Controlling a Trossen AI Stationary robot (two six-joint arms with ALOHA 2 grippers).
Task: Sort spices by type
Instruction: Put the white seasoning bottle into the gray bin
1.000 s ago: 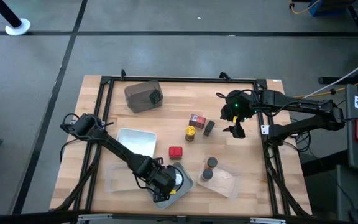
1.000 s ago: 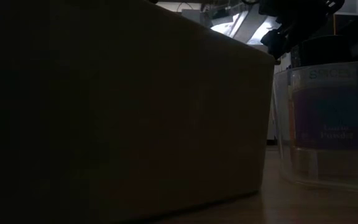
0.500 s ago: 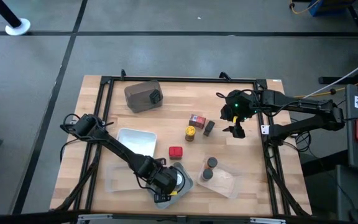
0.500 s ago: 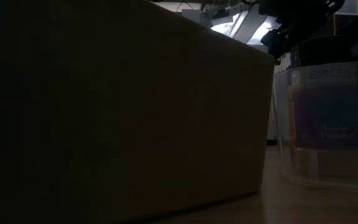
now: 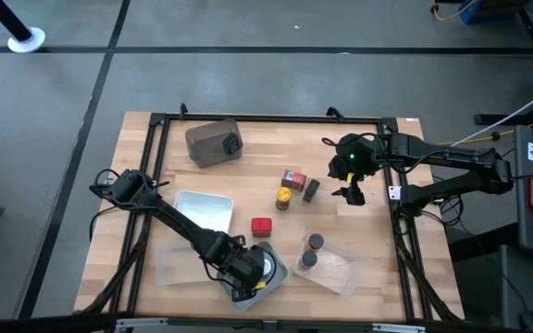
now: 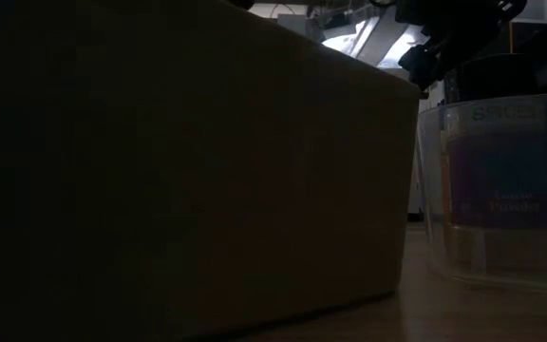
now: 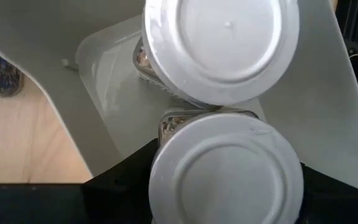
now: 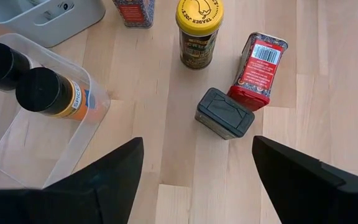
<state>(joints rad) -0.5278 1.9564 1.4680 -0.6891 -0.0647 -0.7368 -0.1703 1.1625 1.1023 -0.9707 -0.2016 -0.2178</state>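
My left gripper [image 5: 248, 271] [image 7: 225, 186] points down into the grey tray [image 5: 276, 275] at the table's near edge, shut on a white-lidded jar [image 7: 226, 177]. A second white-lidded jar [image 7: 220, 46] stands upright in that tray right beside it. My right gripper [image 5: 351, 192] [image 8: 194, 180] hovers open by the right edge, above a black box [image 8: 224, 113], a red box [image 8: 258, 65] and a yellow-lidded jar [image 8: 199, 31]. Another red box [image 5: 262, 226] stands mid-table. Two dark-lidded jars [image 8: 45, 90] stand in a clear tray [image 5: 333, 270]. My left gripper holds the nearer white-lidded jar by its body just under the lid [image 7: 166, 127], pinched between the two fingers [image 7: 120, 174]. The fingers come from above, pointing down. The jar is upright inside the grey tray; its lid hides whether its base rests on the tray floor.
A brown tub [image 5: 213, 142] sits at the far left and the grey tray fills most of the low view [image 6: 188, 171]. A white tray [image 5: 202, 208] and another clear tray [image 5: 176, 266] lie on the left half. Bare wood shows at the far right and the near right corner.
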